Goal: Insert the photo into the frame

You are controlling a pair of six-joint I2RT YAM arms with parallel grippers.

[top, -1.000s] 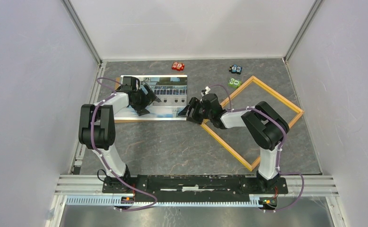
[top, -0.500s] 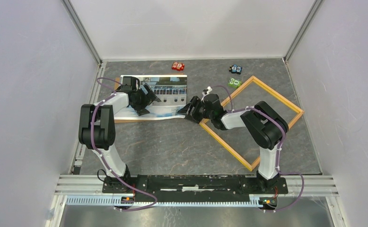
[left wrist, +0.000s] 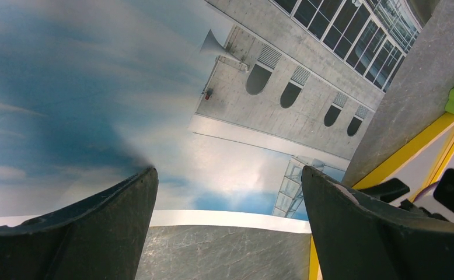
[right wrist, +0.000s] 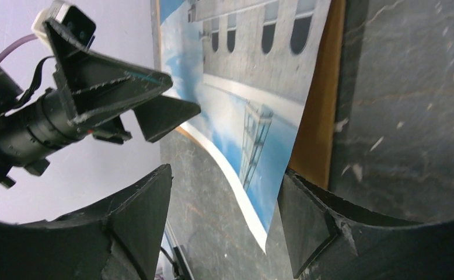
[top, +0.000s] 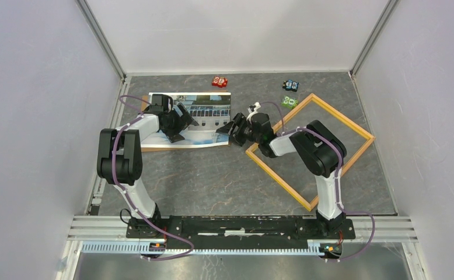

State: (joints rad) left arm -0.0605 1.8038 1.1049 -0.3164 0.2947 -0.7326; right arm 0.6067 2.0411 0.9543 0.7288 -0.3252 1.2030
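The photo [top: 207, 111], a white building under blue sky, lies face up on a brown backing board [top: 150, 148] at the back left. Over its left half hangs my left gripper [top: 184, 125], open, with nothing between its fingers [left wrist: 96, 233]. The photo's near edge [left wrist: 230, 219] bows up off the table. My right gripper [top: 231, 129] is open around the photo's near right corner [right wrist: 265, 227], which sits close to one finger [right wrist: 312, 227] without being pinched. The frame [top: 342, 116], thin yellow-orange wood, lies flat as a diamond to the right of the photo.
Three small toy cars sit at the back: red [top: 219, 81], blue-black [top: 290, 86] and green [top: 289, 102], the green one beside the frame's far corner. Enclosure walls close off the left, back and right. The backing board [right wrist: 318, 134] juts out past the photo's left edge.
My right gripper has moved slightly back at the photo's near right corner. The photo's near edge has bowed up. The left arm has stayed still.
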